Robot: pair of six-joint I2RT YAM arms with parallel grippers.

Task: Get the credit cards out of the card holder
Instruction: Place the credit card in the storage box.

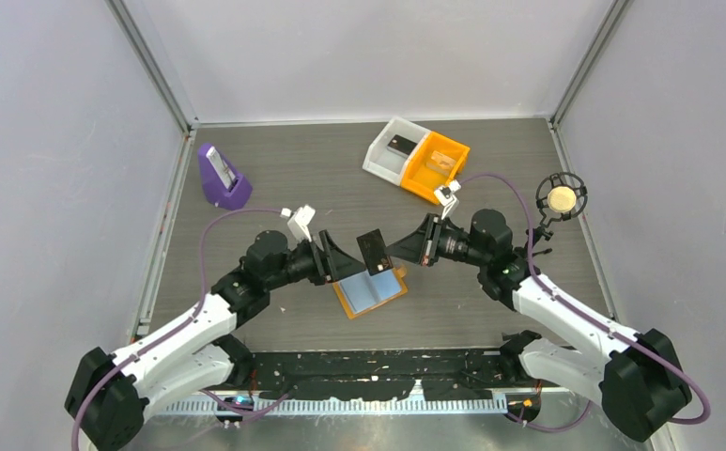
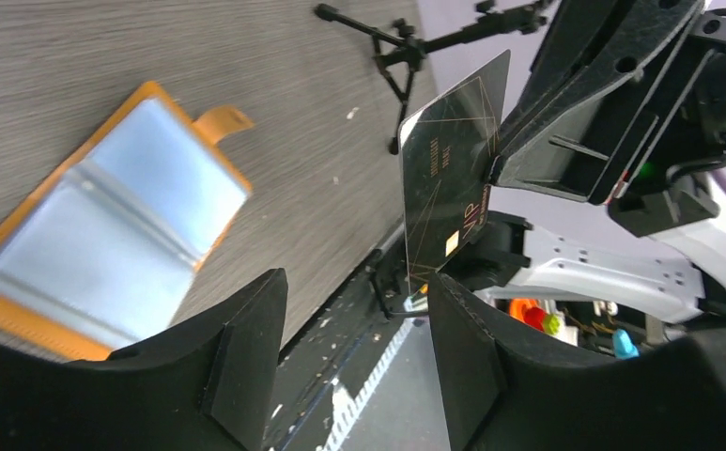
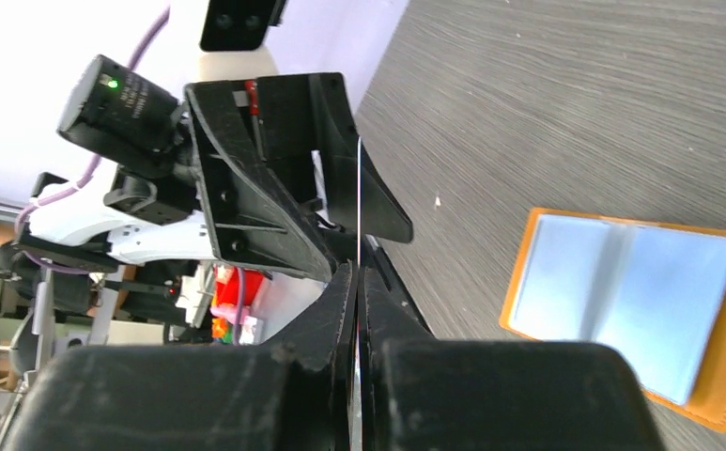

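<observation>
The card holder (image 1: 370,289) lies open like a book on the table, orange rim up, light blue panels showing (image 2: 105,244) (image 3: 622,310). Above it a black credit card (image 1: 373,250) with gold print (image 2: 448,188) stands on edge in the air. My right gripper (image 1: 404,249) is shut on the card's right side; in the right wrist view the card (image 3: 360,202) shows as a thin line between the closed fingers (image 3: 340,301). My left gripper (image 1: 338,256) faces the card from the left, open (image 2: 359,319), with nothing between its fingers and not touching the card.
A white bin (image 1: 394,148) and an orange bin (image 1: 439,164) stand side by side at the back, each holding a card-like item. A purple stand (image 1: 223,178) sits at the back left. A round device on a small tripod (image 1: 561,198) is at the right edge.
</observation>
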